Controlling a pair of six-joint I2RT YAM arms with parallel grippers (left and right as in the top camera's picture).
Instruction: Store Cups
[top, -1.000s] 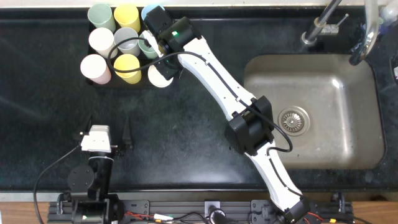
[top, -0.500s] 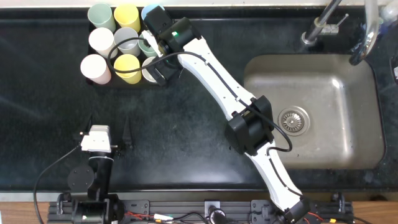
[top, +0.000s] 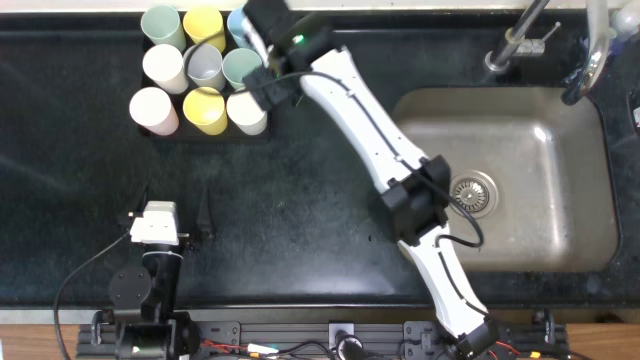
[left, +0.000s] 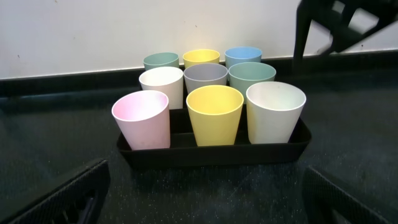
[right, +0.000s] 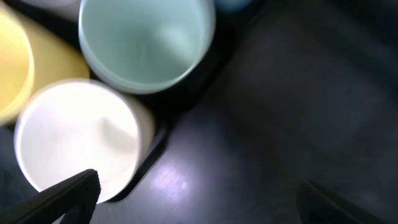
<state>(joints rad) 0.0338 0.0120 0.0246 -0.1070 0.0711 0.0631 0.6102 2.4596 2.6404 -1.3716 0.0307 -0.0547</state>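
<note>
Black tray (left: 214, 154) on the dark counter (top: 300, 230), at its far left by the wall, well apart from the sink (top: 540, 220).

Nine cups (left: 205, 76) stand in the tray, three rows of three, all upright, mouths up, packed side by side. Every slot looks filled. The tray walls hem in their bases, which is likely why they sit so tight and square.

Right claw (right: 199, 199) is over the tray's sink-side edge, near the white cup (right: 74, 140) in the front corner and the pale green cup (right: 146, 43) behind it. Its fingers (right: 65, 196) are spread wide with nothing between them, and neither touches a rim. Held open like that, it should be able to pull away without dragging a cup along.

Left claw (left: 204, 186) is well above the counter, well apart from the tray and facing its front row. It is spread open too, and empty. Parked there, it leaves the tray free for the other arm.

Judgement: storing looks done or all but done. What remains is for the right arm to pull away clear. The risk is clipping the white cup's rim and tipping it into its neighbours.
</note>
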